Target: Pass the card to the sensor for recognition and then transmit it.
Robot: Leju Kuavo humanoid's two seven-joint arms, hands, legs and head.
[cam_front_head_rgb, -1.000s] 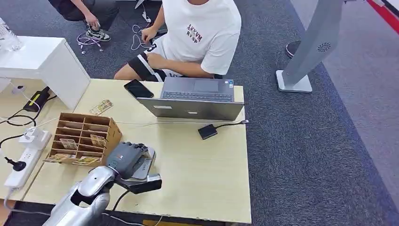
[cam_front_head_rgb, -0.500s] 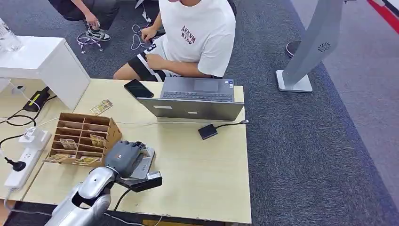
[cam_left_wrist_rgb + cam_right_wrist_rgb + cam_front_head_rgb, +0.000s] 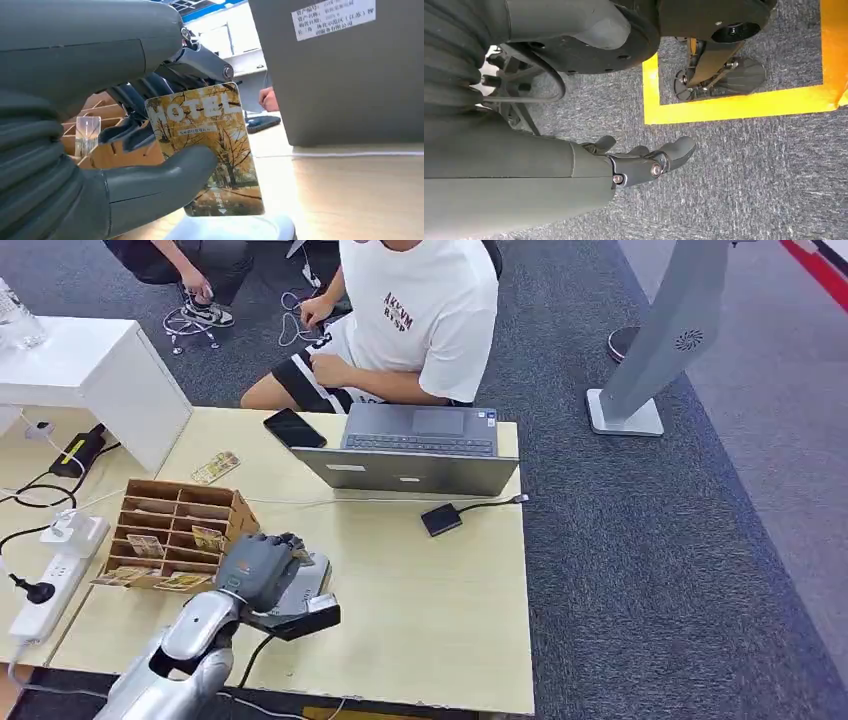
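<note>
Left wrist view: glossy rectangular card (image 3: 210, 150) between matte grey left hand (image 3: 125, 150) fingers.

An office or lab — laptop (image 3: 410, 448) on desk (image 3: 440, 610), carpet (image 3: 640, 570), yellow floor tape (image 3: 744, 102).

Table (image 3: 440, 620) seen from high, looking down and forward; left wrist view set low and close behind the card (image 3: 210, 150), sharing the laptop (image 3: 410, 470); right wrist view faces carpet (image 3: 749, 165)

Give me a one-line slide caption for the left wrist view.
Left hand pinches a yellow hotel card just above the pale sensor, laptop behind.
</note>
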